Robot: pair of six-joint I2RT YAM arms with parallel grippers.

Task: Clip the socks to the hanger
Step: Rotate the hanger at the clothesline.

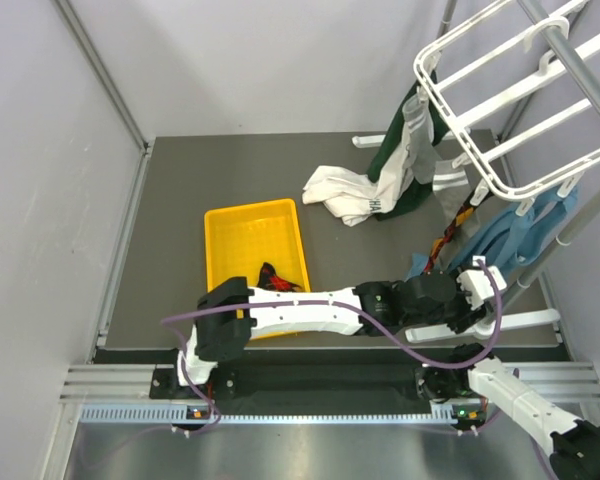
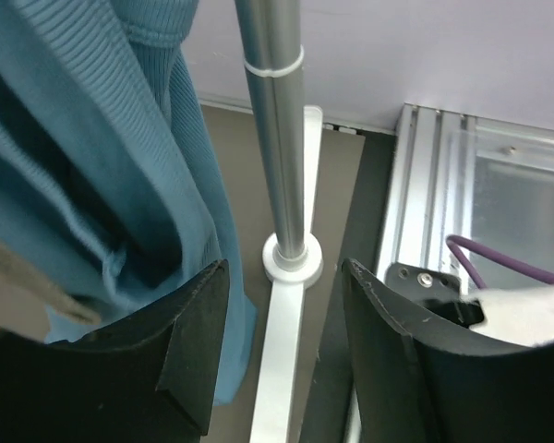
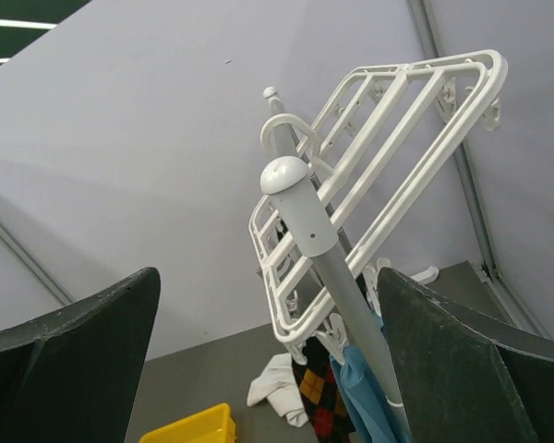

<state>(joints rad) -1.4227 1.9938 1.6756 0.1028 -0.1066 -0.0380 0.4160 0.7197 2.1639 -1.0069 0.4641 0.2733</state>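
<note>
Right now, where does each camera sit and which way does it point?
Top external: above and behind the bases, looking down on the table; left arm and right arm visible.
Left wrist: low by the stand pole, facing it and blue fabric; open left gripper shows.
Right wrist: tilted up at the hanger; open right gripper shows.
Shared: top and right wrist both see hanger and yellow tray.

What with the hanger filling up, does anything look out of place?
A crumpled white fabric heap lies on the table right of the yellow tray, its upper end clipped to the hanger. One argyle sock lies in the tray.
</note>
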